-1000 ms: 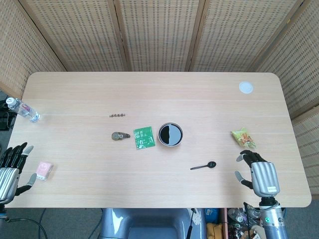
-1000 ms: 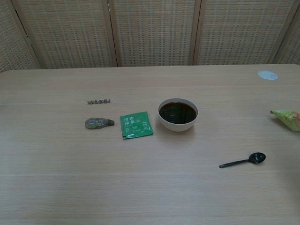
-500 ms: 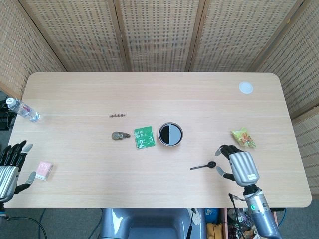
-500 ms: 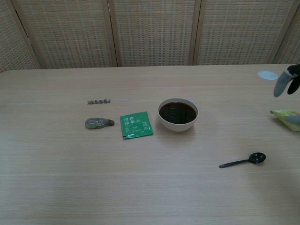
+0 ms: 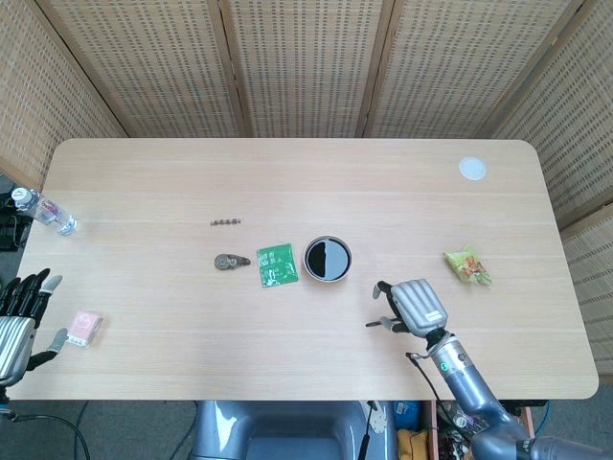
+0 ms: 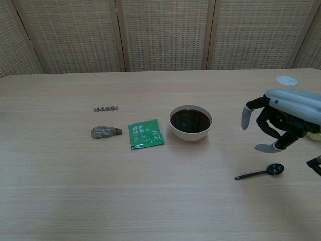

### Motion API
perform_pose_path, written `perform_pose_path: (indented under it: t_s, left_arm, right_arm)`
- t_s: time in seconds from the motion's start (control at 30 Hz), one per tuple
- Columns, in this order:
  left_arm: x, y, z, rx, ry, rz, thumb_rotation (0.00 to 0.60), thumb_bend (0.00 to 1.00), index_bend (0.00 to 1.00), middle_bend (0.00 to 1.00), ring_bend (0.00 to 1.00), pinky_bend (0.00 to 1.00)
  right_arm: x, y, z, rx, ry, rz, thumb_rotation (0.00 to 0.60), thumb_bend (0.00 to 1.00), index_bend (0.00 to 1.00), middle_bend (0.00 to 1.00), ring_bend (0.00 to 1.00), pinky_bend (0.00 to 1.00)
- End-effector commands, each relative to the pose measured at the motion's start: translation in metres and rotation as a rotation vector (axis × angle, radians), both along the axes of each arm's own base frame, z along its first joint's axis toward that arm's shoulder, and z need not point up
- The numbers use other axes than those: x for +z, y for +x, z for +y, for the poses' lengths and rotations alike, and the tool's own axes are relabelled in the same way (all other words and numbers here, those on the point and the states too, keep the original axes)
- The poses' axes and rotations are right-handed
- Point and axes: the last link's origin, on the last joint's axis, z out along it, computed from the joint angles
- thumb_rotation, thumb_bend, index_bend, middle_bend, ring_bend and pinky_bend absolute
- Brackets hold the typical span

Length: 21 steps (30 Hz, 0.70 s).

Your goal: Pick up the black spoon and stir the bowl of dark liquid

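The right hand (image 6: 281, 120) had moved in fast from the right side of the table, and now it hung just above the black spoon (image 6: 261, 172) in the lower right of the chest view. A moment before, it was much farther to the right, near the table's edge. This looked like the reach before the grab, so the pick-up had not started yet. The hand was open, with its fingers (image 6: 246, 116) spread and bent downward, and it held nothing. In the chest view there was a gap between the fingertips and the spoon, so it was not touching it. In the head view the hand (image 5: 414, 307) covered most of the spoon, and only the end of the handle (image 5: 372, 324) stuck out to its left. The spoon lay flat on the table (image 5: 287, 182), in the same spot as before, below and to the right of the bowl (image 6: 190, 122). The bowl sat near the middle of the picture, full of dark liquid, and nothing had stirred it yet. A green packet (image 6: 145, 133) lay just left of the bowl. The left hand (image 5: 19, 316) stayed at the lower left edge of the head view, open and holding nothing, near a small pink thing (image 5: 85, 328).
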Motion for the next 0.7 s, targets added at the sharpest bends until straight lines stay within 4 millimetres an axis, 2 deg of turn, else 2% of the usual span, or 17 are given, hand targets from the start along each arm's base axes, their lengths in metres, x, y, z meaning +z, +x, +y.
perform_pose_path:
  t_s: [0.03, 0.4, 0.7]
  left_arm:
    - [-0.001, 0.0, 0.0, 0.001, -0.004, -0.003, 0.6, 0.39, 0.0, 0.0, 0.0, 0.0]
    - [-0.001, -0.006, -0.003, 0.022, -0.006, -0.001, 0.6, 0.39, 0.0, 0.0, 0.0, 0.0]
    - [-0.002, -0.007, -0.003, 0.021, -0.01, -0.004, 0.6, 0.39, 0.0, 0.0, 0.0, 0.0]
  right_arm:
    - [-0.015, 0.001, -0.006, -0.005, 0.033, 0.025, 0.6, 0.44, 0.49, 0.89, 0.89, 1.0]
    - [-0.045, -0.005, -0.01, -0.019, 0.085, 0.08, 0.6, 0.47, 0.53, 0.89, 0.89, 1.0]
    - [-0.057, -0.02, -0.008, -0.04, 0.096, 0.132, 0.6, 0.48, 0.54, 0.9, 0.89, 1.0]
